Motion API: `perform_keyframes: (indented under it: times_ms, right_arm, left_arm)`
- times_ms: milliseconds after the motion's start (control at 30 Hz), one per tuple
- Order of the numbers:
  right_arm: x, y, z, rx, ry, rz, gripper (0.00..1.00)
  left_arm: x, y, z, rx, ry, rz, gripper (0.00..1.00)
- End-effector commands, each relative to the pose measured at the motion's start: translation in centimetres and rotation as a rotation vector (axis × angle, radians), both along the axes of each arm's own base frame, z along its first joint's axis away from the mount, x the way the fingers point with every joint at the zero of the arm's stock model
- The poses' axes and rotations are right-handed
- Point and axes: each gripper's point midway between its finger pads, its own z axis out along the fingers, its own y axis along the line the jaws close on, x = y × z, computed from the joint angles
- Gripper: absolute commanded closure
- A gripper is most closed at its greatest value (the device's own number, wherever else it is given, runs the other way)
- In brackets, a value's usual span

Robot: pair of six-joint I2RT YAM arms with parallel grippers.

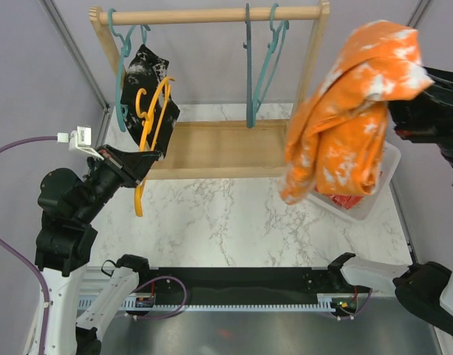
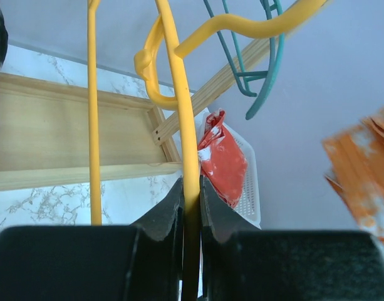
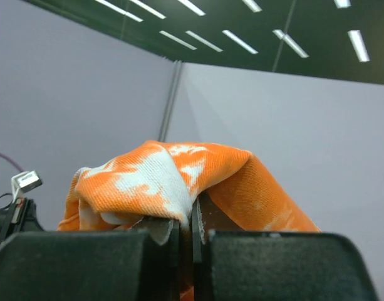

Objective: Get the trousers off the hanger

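My left claw [image 2: 190, 191] is clamped on a yellow hanger [image 2: 176, 106] beside the wooden rack [image 1: 211, 15]. My right claw [image 3: 193, 219] grips the orange trousers [image 1: 352, 111], held high near the white basket [image 1: 385, 177] with the red trousers [image 2: 222, 164] inside.

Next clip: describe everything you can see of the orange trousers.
The orange trousers are twill-looking cloth, orange with white blotches, bunched and folded over. No hanger is on them. They are held up in the air, pinched at a top fold by the right gripper. The lower end dangles over the white basket; whether it touches is unclear.
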Motion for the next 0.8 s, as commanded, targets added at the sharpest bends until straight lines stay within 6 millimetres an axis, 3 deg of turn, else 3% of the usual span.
perform_keyframes:
  times_ms: [0,33,67,133,167,233,267,300,333,367,400,467,500,567,600,633,700,767]
  right_arm:
    - [-4.1,-5.9,4.8,0.184,-0.166,-0.14,1.0]
    - [-4.0,-6.6,4.5,0.189,-0.158,-0.174,1.0]
    - [-2.7,-7.3,3.8,0.196,-0.123,-0.245,1.0]
    - [-3.2,-9.5,2.9,0.215,-0.112,-0.344,1.0]
    - [-1.8,-9.7,1.5,0.199,-0.076,-0.4,1.0]
    - [-2.0,-12.8,0.2,0.239,-0.047,-0.541,1.0]
    - [-0.5,-13.0,-1.5,0.218,-0.003,-0.599,1.0]
    - [-1.3,-15.0,-2.2,0.247,0.005,-0.676,1.0]
    - [-1.2,-15.7,-3.0,0.25,0.02,-0.716,1.0]
    - [0.1,-15.7,-4.8,0.215,0.054,-0.766,1.0]
    - [-1.0,-17.1,-5.5,0.241,0.056,-0.809,1.0]
    - [-0.2,-17.6,-8.0,0.203,0.091,-0.873,1.0]
    - [-1.5,-18.3,-8.4,0.221,0.078,-0.888,1.0]
    - [-1.0,-18.9,-10.5,0.208,0.112,-0.944,1.0]
    - [-1.9,-19.4,-10.9,0.221,0.105,-0.956,1.0]
    - [-1.3,-19.5,-12.2,0.208,0.13,-0.978,1.0]
    - [-2.1,-20.4,-13.2,0.226,0.135,-1.015,1.0]
    - [-1.5,-20.7,-14.8,0.218,0.167,-1.053,1.0]
  left_arm:
    - [-0.4,0.6,1.5,0.039,-0.077,0.023,0.98]
    - [-0.5,0.6,1.6,0.041,-0.08,0.019,0.98]
    - [-0.6,0.7,1.7,0.046,-0.086,0.02,0.98]
    - [-0.9,0.6,1.9,0.053,-0.098,0.012,0.98]
    - [-1.0,0.6,2.0,0.058,-0.101,0.012,0.98]
    - [-1.1,0.6,2.2,0.066,-0.11,0.006,0.98]
    - [-1.1,0.6,2.2,0.071,-0.113,0.008,0.98]
    - [-1.1,0.5,2.2,0.073,-0.112,0.001,0.98]
    - [-1.2,0.6,2.3,0.075,-0.117,0.002,0.98]
    - [-1.2,0.6,2.5,0.077,-0.121,0.003,0.98]
    - [-1.1,0.5,2.4,0.078,-0.118,-0.001,0.98]
    - [-1.1,0.5,2.5,0.083,-0.121,0.0,0.98]
    - [-1.0,0.5,2.4,0.086,-0.121,-0.002,0.98]
    - [-1.0,0.5,2.4,0.089,-0.123,-0.003,0.98]
    - [-0.9,0.5,2.3,0.09,-0.12,-0.003,0.98]
    - [-0.9,0.4,2.3,0.09,-0.118,-0.005,0.98]
    - [-0.9,0.4,2.3,0.094,-0.119,-0.01,0.98]
    - [-0.9,0.4,2.5,0.095,-0.124,-0.009,0.98]
